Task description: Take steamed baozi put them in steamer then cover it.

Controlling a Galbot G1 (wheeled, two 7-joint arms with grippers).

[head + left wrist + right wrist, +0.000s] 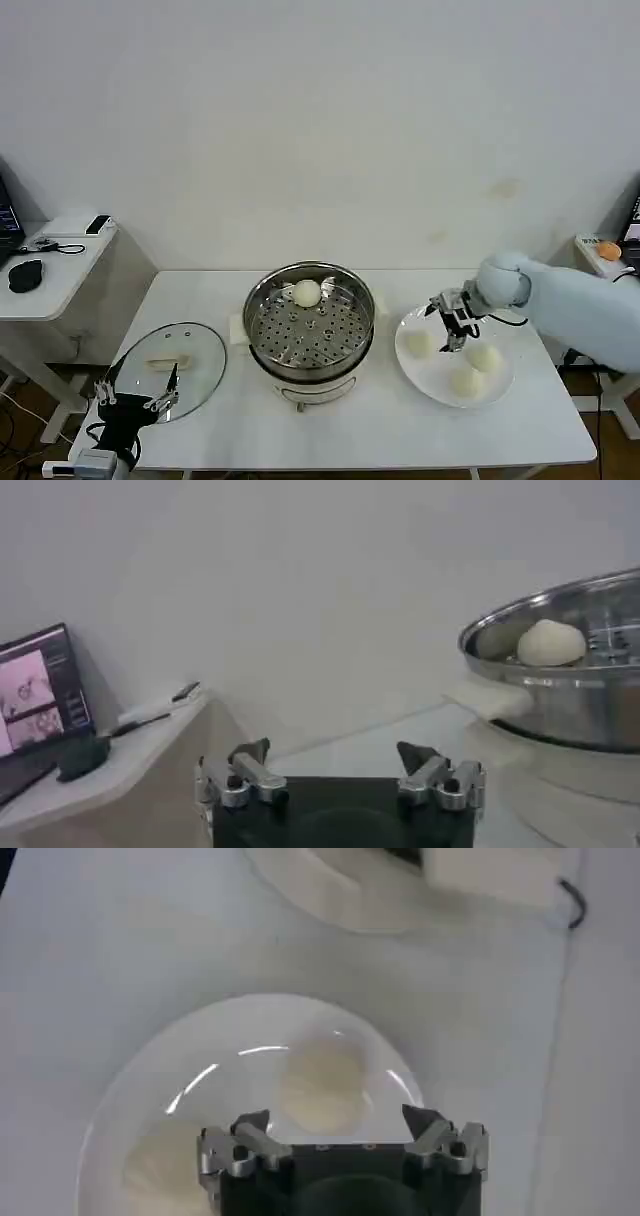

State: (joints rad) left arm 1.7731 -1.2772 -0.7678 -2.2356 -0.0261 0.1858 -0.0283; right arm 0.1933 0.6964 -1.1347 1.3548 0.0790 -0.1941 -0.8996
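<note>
The right tool [455, 322] is held released above three cream-white round baozi [420, 342] on the flat white plate [500, 385]; one bun [306, 293] is seated in the shiny steel steamer [262, 300]. The left tool [137, 396] is parked released beside the clear glass cover [205, 375].

The table [380, 420] is plain white. The pot [310, 322] is shiny silver steel, its inner tray dotted with rows of small dark holes, on a white base. One cream-white bun [306, 293] lies in it; three more [466, 380] sit on a white plate [420, 370]. The lid [170, 370] is clear glass, silver-rimmed, with a cream handle.
</note>
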